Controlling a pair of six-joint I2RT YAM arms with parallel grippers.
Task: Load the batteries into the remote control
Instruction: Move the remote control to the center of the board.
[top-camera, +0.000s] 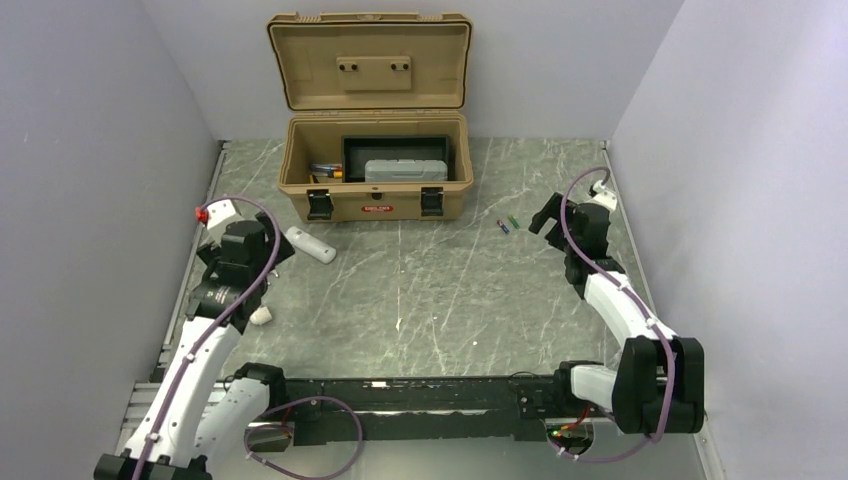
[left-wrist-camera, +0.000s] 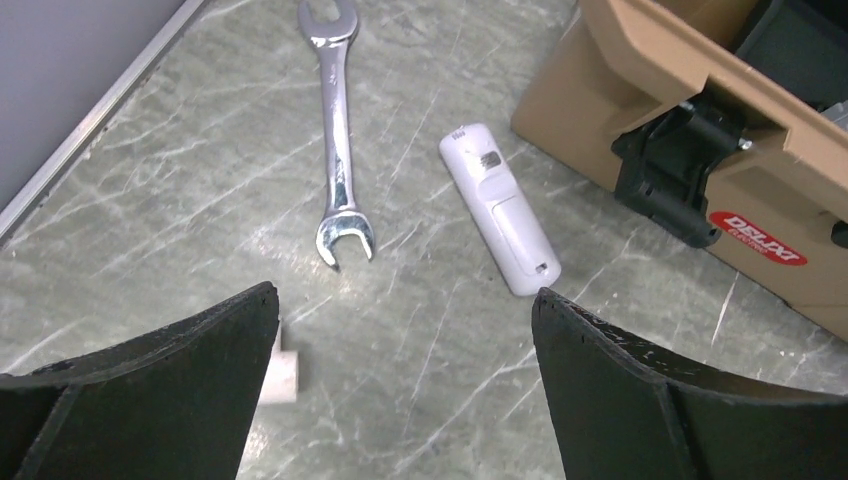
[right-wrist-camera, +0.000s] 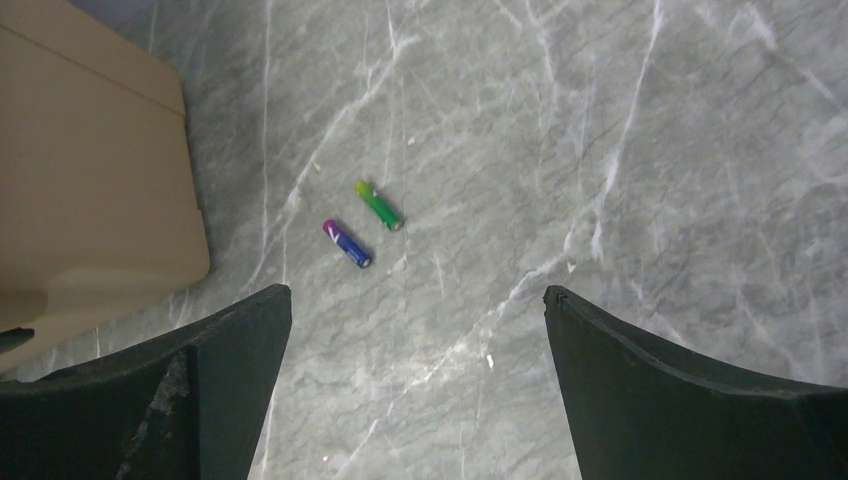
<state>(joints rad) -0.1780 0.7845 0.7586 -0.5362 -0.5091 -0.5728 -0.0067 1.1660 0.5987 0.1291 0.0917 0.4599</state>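
The left gripper (left-wrist-camera: 407, 300) stands with its two dark fingers spread wide and nothing between them, above bare marbled table (left-wrist-camera: 180, 200). The right gripper (right-wrist-camera: 417, 295) is just as wide and just as empty. Past the left fingers, the left wrist view shows what the top view hides under the arm: a silver wrench (left-wrist-camera: 338, 130) lying lengthwise away from the camera, open end nearer, another open end farther, and a small white tab (left-wrist-camera: 283, 375) partly behind the left finger. Just beside the wrench lies the remote control (left-wrist-camera: 498, 208), flat on the table, its long axis slanting from far left to near right, the end with the small pale window pointing away. It lies near the tan toolbox (left-wrist-camera: 600, 90) and its black latch, not touching. The right wrist view separates the batteries: the purple battery (right-wrist-camera: 346, 243) and the green battery (right-wrist-camera: 379, 205) lie parallel, slightly apart, both slanting from upper left to lower right, beyond the fingers and right of the toolbox corner. The top view alone shows the toolbox open, lid upright, with remote and batteries well apart.
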